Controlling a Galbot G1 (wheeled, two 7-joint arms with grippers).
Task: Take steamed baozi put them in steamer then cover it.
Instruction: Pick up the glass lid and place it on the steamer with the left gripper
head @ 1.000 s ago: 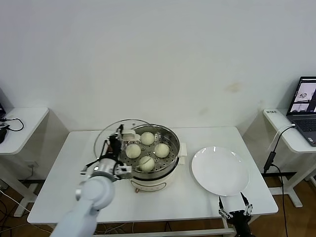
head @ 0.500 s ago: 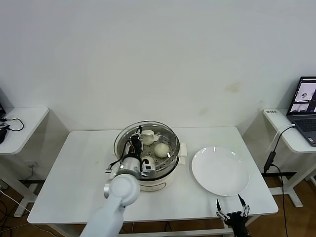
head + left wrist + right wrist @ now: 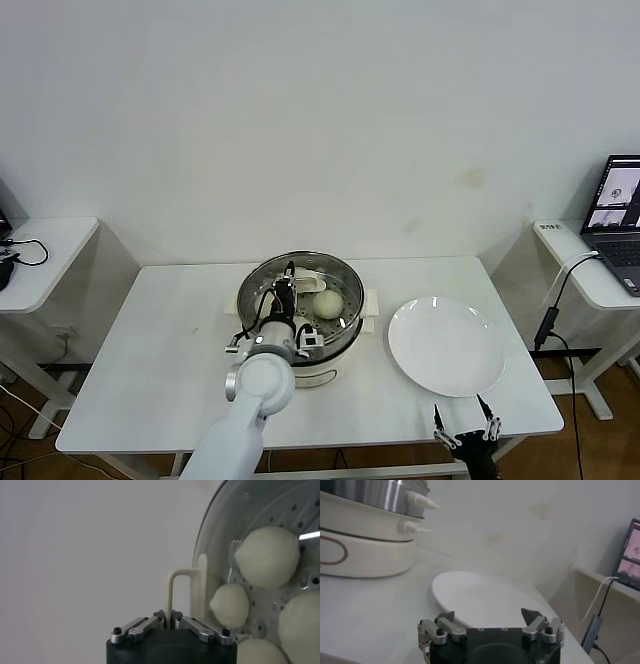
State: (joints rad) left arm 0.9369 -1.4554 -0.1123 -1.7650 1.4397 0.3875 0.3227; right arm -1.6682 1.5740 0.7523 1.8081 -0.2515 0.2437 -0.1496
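Cover [image 3: 296, 299] moved from beside steamer [image 3: 335, 345] to over it, a second ago off-centre | left gripper [image 3: 170, 620] clamped on its handle | baozi [image 3: 267, 555] inside | release remains | right gripper [image 3: 490, 619] parked, spread.

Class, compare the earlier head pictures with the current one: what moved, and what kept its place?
The left hand, shut on the lid handle, carried the lid rightward from beside the steamer to over it, above the buns. The right hand dropped slightly by the table's front edge. The plate stayed put.
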